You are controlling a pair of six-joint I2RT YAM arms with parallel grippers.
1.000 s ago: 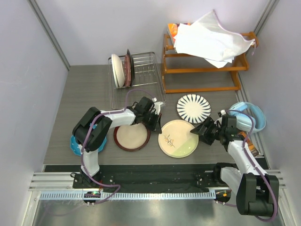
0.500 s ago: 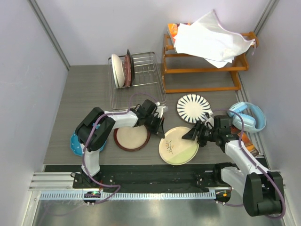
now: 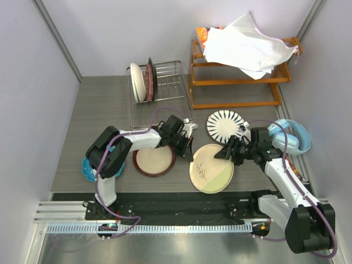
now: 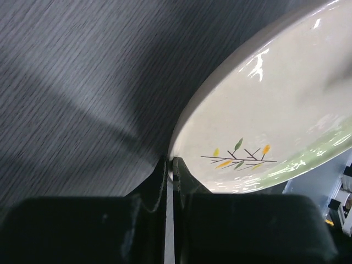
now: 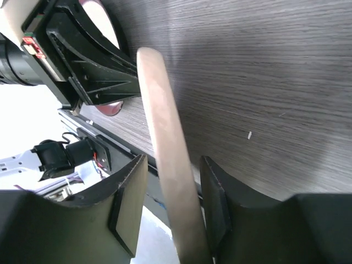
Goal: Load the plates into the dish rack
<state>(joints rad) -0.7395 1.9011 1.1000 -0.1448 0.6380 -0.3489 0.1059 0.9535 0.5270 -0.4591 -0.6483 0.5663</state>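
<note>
The cream-green leaf-sprig plate (image 3: 210, 175) lies tilted at the table's near edge. My right gripper (image 3: 224, 154) is open and straddles its far rim; in the right wrist view the rim (image 5: 165, 165) stands between the fingers with a gap on the left side. My left gripper (image 3: 188, 149) is shut, its tips (image 4: 169, 160) right at the plate's left rim (image 4: 187, 118). The red-rimmed plate (image 3: 154, 160) lies flat left of it, and the striped plate (image 3: 226, 126) lies behind it. The blue dotted plate (image 3: 86, 169) is half hidden under the left arm. The wire dish rack (image 3: 170, 91) stands at the back.
Upright dishes (image 3: 142, 82) fill the rack's left end. An orange wooden shelf (image 3: 236, 82) draped with a white cloth (image 3: 247, 47) stands right of the rack. Blue headphones (image 3: 291, 136) lie by the right arm. Walls close in on both sides.
My right gripper has moved left onto the leaf plate's rim, and the plate has shifted towards the near edge and tilted. My left gripper has stayed at the plate's rim.
</note>
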